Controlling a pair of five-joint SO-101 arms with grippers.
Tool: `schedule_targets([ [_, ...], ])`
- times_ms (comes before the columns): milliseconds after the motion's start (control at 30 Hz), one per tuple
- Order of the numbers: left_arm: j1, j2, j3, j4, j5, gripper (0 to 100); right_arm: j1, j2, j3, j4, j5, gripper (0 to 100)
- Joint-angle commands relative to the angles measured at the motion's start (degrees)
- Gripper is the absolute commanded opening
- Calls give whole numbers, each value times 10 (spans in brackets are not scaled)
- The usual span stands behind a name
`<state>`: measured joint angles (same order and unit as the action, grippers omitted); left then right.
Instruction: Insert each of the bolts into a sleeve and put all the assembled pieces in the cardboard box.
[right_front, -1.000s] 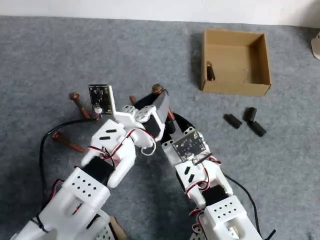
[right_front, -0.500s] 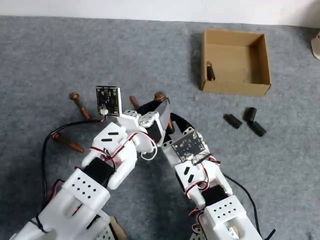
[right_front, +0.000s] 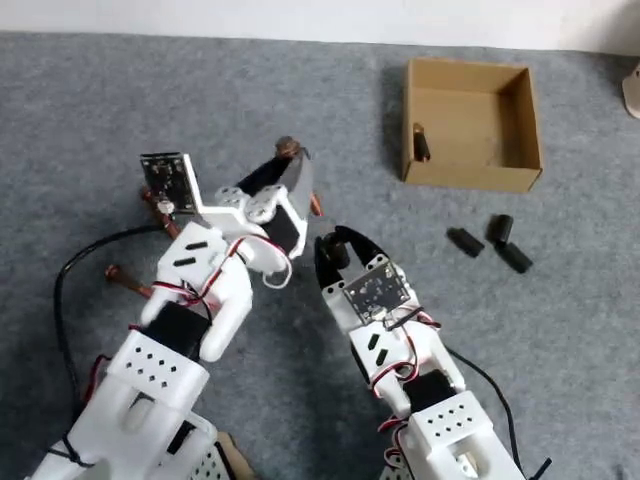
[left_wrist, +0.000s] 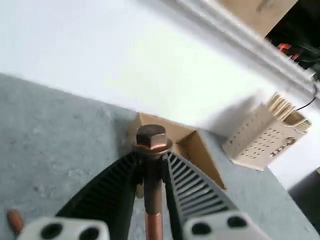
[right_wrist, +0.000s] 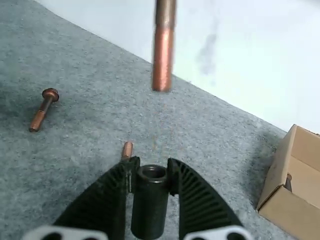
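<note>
My left gripper (right_front: 293, 168) (left_wrist: 152, 161) is shut on a copper bolt (right_front: 288, 149) (left_wrist: 153, 142), held head-up above the carpet. Its lower shaft (right_wrist: 163, 47) hangs over and a little beyond my right gripper (right_front: 337, 246) (right_wrist: 150, 171), which is shut on an upright black sleeve (right_front: 338, 252) (right_wrist: 150, 197) with its hole facing up. Bolt and sleeve are apart. The cardboard box (right_front: 520, 125) (left_wrist: 197, 147) (right_wrist: 295, 190) stands at the back right with one assembled piece (right_front: 421, 144) inside.
Three loose black sleeves (right_front: 500, 243) lie in front of the box. Spare bolts rest on the grey carpet at the left (right_front: 127, 281) (right_front: 160, 214) (right_wrist: 42, 109), and one bolt tip (right_wrist: 127, 149) lies just beyond the right gripper. A beige slotted holder (left_wrist: 265, 137) stands beyond the box.
The left arm has swung the bolt back and to the left, away from the right gripper. The right arm and its sleeve have stayed in place.
</note>
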<state>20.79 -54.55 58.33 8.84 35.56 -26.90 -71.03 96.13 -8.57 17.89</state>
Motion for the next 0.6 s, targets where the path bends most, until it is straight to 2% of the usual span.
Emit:
schedule_targets([
  [0,3,-9,-35,-18,-3,5,-6,-15,58,0,7,5],
  [367,16,-8,65,-22,-4,5,-19,-15,58,-4,7,5],
  [567,22,-8,72,-47,-4,5,-20,-16,58,-4,7,5],
])
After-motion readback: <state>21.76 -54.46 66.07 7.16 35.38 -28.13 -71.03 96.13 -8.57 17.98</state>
